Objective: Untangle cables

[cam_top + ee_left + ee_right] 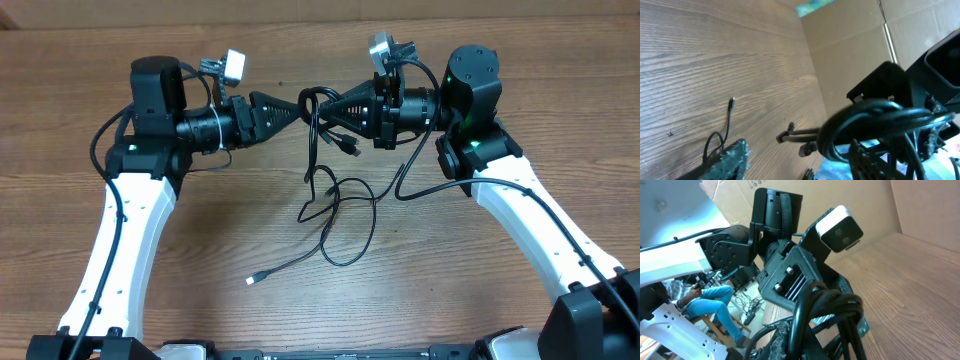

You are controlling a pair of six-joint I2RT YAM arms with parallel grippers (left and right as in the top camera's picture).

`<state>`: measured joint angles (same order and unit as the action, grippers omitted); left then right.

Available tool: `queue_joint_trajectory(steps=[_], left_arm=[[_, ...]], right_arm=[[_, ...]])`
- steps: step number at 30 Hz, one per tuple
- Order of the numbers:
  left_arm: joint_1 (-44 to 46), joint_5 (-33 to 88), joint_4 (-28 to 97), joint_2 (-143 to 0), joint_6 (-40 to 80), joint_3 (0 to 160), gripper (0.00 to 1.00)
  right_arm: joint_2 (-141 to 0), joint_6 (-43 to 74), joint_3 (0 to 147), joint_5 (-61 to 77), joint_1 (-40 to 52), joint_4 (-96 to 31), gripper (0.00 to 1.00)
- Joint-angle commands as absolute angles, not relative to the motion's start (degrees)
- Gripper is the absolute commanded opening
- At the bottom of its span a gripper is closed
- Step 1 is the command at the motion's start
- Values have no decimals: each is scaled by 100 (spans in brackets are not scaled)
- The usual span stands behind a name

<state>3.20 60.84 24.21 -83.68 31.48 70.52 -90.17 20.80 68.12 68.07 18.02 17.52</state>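
My right tool is pressed together, pinching the cables where they bunch into a tight loop, held up off the bench at about 12 o'clock in the overhead view. My left tool meets it nose to nose from 9 o'clock. Its wrist view shows 1 finger beside the bundle, and the tool is partly spread, not gripping.

From the pinch the strands hang toward 6 o'clock and land on the bench in loops that cross each other. 1 end runs out toward 7 o'clock and finishes in a small plug tip lying clear of the rest.

I judge the job barely begun: the bundle is gathered and lifted, but no cord is separated, and the crossings below all remain to be worked apart.
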Motion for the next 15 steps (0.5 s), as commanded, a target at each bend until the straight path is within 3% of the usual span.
queue_joint_trajectory(steps=[1, 8, 15], left_arm=[[530, 6084, 2412, -8353, 2936, 7140, 68], [733, 6093, 2397, -8353, 3020, 7140, 68], [781, 6095, 2397, -8353, 3699, 7140, 45]], right_arm=[[-8986, 2106, 6827, 6873, 1791, 1846, 4], [-8986, 2115, 6827, 6871, 1793, 1883, 4], [-8986, 1872, 6827, 6801, 1793, 1881, 4]])
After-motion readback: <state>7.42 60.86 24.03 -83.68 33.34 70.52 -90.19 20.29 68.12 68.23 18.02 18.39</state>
